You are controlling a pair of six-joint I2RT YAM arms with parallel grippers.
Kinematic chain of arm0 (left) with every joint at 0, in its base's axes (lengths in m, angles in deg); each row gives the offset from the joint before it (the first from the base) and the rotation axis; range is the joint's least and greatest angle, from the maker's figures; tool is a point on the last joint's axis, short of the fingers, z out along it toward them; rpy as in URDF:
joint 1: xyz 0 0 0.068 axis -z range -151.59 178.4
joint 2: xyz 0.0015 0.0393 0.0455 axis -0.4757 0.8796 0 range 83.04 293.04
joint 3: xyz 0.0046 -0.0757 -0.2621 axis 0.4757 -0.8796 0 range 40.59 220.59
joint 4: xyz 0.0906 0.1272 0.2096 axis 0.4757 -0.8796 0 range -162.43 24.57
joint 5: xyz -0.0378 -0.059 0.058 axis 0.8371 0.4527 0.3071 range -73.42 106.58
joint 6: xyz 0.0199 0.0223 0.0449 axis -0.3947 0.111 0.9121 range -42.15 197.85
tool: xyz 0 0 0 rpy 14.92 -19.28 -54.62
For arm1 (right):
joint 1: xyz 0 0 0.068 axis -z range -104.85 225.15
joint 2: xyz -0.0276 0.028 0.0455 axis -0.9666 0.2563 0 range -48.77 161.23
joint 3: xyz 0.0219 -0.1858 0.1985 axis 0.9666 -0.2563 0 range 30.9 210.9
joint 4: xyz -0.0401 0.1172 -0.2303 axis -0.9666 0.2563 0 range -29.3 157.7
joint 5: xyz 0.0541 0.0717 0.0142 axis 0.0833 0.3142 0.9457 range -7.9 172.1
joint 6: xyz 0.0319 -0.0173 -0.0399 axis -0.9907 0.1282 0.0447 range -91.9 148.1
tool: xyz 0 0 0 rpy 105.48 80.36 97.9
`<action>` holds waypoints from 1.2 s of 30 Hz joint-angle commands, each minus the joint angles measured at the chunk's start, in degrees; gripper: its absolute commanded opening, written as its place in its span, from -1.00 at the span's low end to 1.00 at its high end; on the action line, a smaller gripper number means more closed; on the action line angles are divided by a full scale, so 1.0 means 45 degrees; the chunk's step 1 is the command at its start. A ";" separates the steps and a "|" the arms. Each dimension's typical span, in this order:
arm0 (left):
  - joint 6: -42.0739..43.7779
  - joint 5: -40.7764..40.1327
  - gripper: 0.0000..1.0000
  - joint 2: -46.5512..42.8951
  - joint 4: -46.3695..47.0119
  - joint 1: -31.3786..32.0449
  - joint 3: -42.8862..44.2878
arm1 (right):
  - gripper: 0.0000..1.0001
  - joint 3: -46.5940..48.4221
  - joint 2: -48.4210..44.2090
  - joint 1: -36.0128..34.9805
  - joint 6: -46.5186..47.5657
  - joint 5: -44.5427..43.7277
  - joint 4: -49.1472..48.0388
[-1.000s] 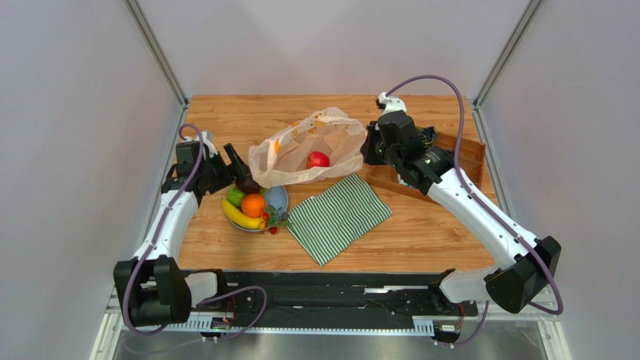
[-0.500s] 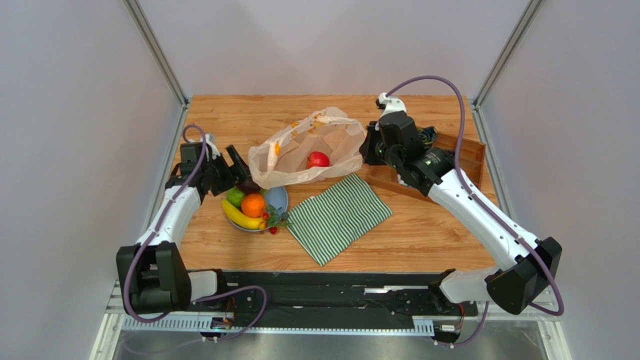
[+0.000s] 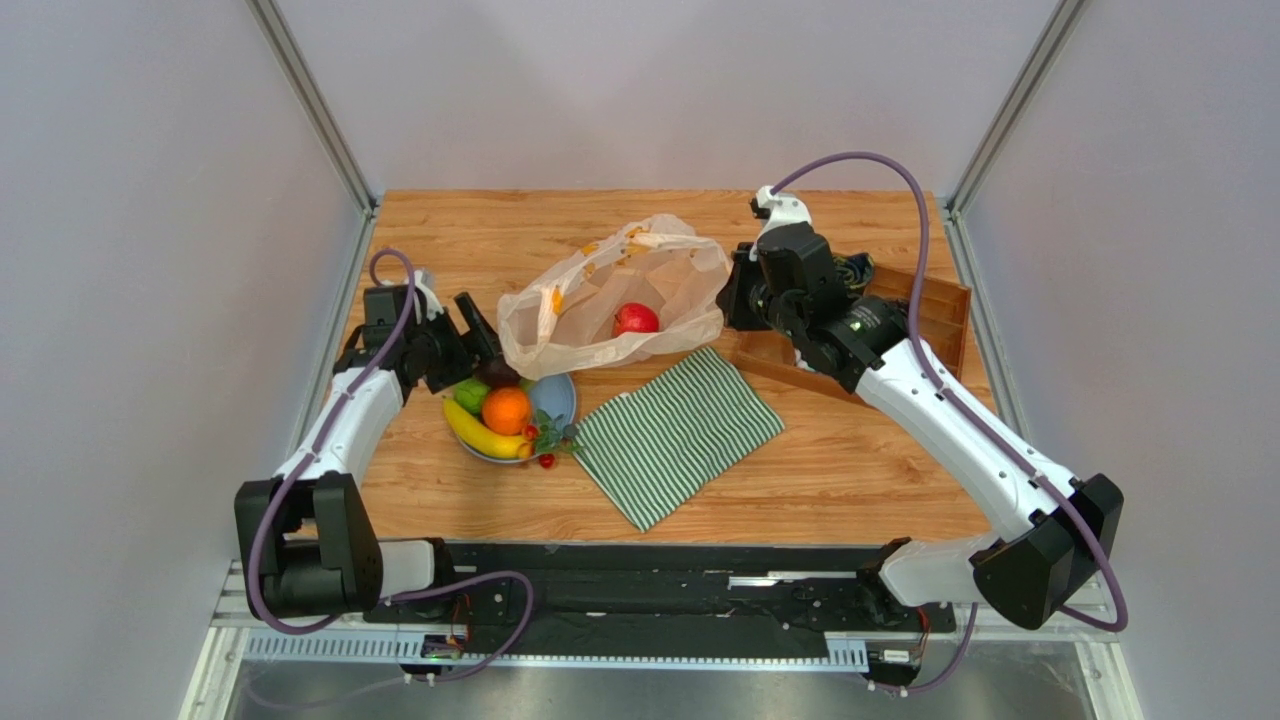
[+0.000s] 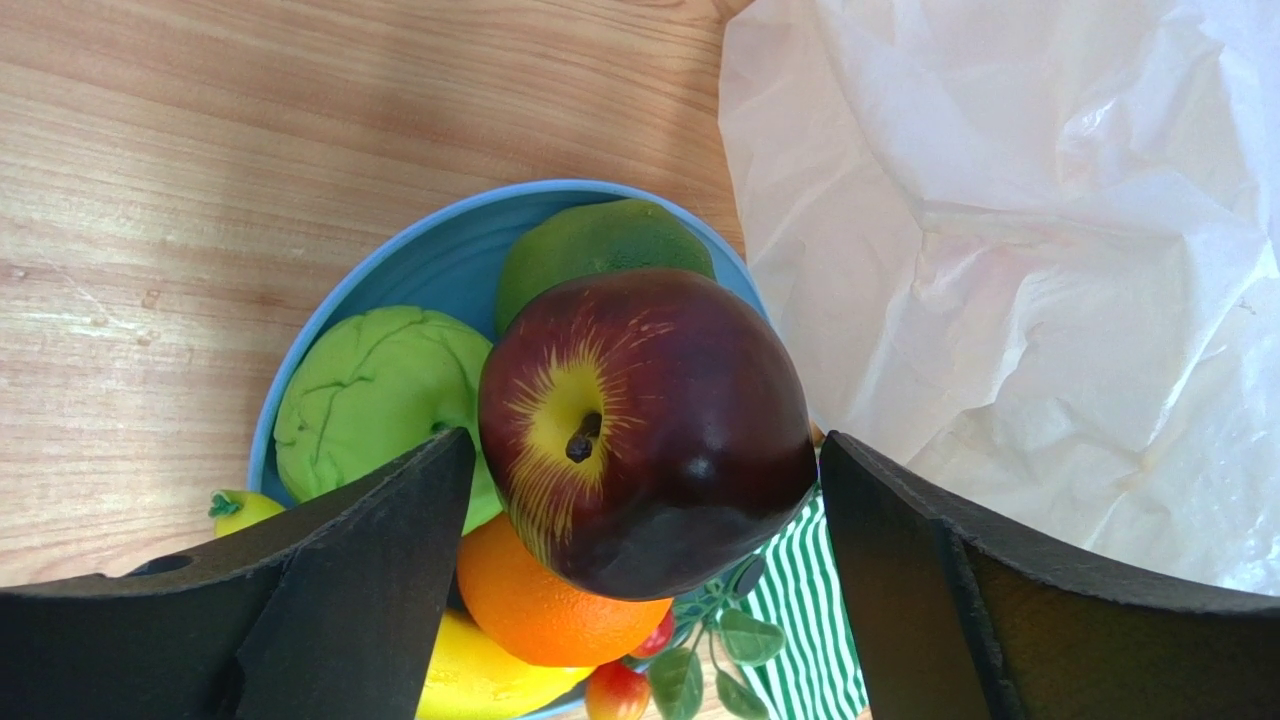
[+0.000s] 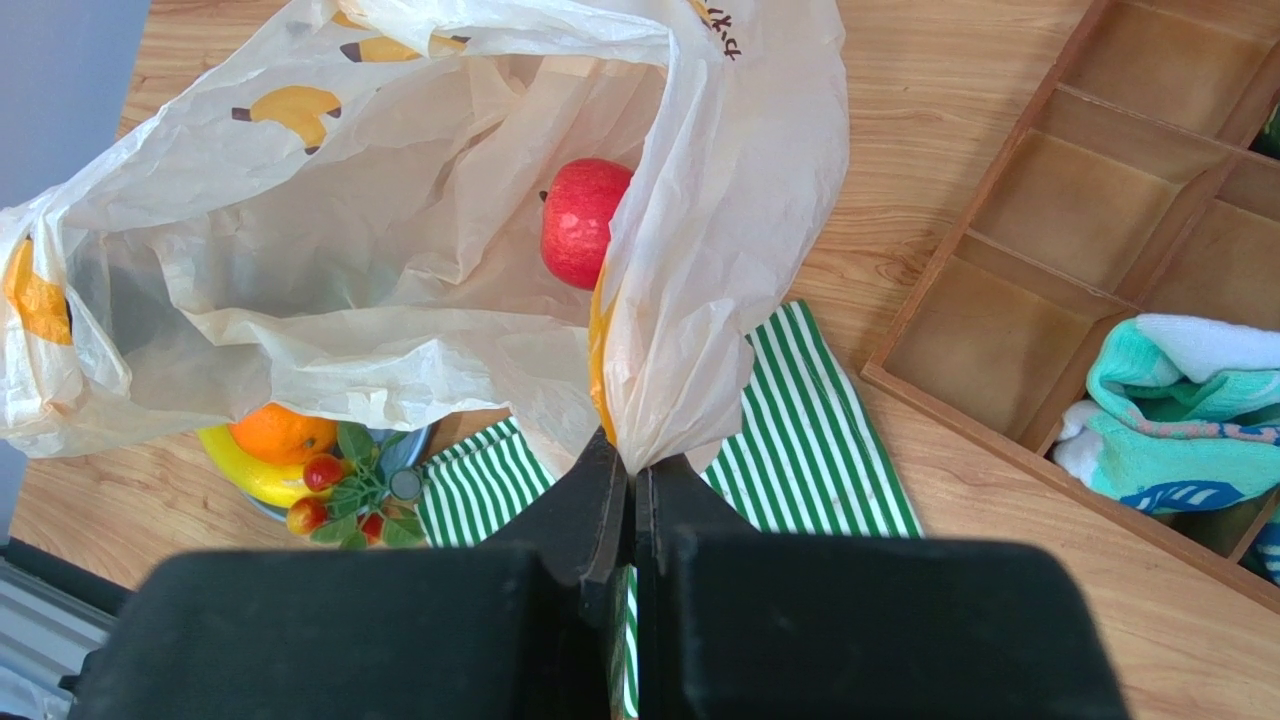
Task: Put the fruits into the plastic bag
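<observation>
1. While left gripper [image 4: 643, 480] closes around the dark apple [image 4: 661, 405] over the plate [image 4: 398, 270], right gripper [image 5: 631, 473] is clamped on the bag [image 5: 376, 240] rim.
2. Apple looks rigid, smooth, probably slippery; grip across its widest part.
3. Bag: thin, floppy.

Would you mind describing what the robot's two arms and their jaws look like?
Both the left arm and the right arm have smooth white links between chunky black joint housings, with black bases. A purple cable loops along each arm. The jaws are matte black, flat-faced wedges that taper toward the tips. No markings are visible on them.
</observation>
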 commanded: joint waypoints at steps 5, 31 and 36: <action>-0.0081 0.0295 0.65 0.0089 0.0535 -0.0048 0.0111 | -1.00 -0.0078 -0.0397 -0.0084 -0.0197 0.0117 -0.0583; 0.0699 -0.1951 -0.01 -0.4772 0.0709 -0.0477 -0.0065 | -1.00 -0.0157 -0.0650 -0.0084 -0.0197 0.0137 -0.0505; 0.1167 -0.1308 -0.07 -0.5944 0.0926 -0.0283 0.0988 | -1.00 -0.0098 -0.0573 -0.0084 -0.0119 0.0313 -0.0544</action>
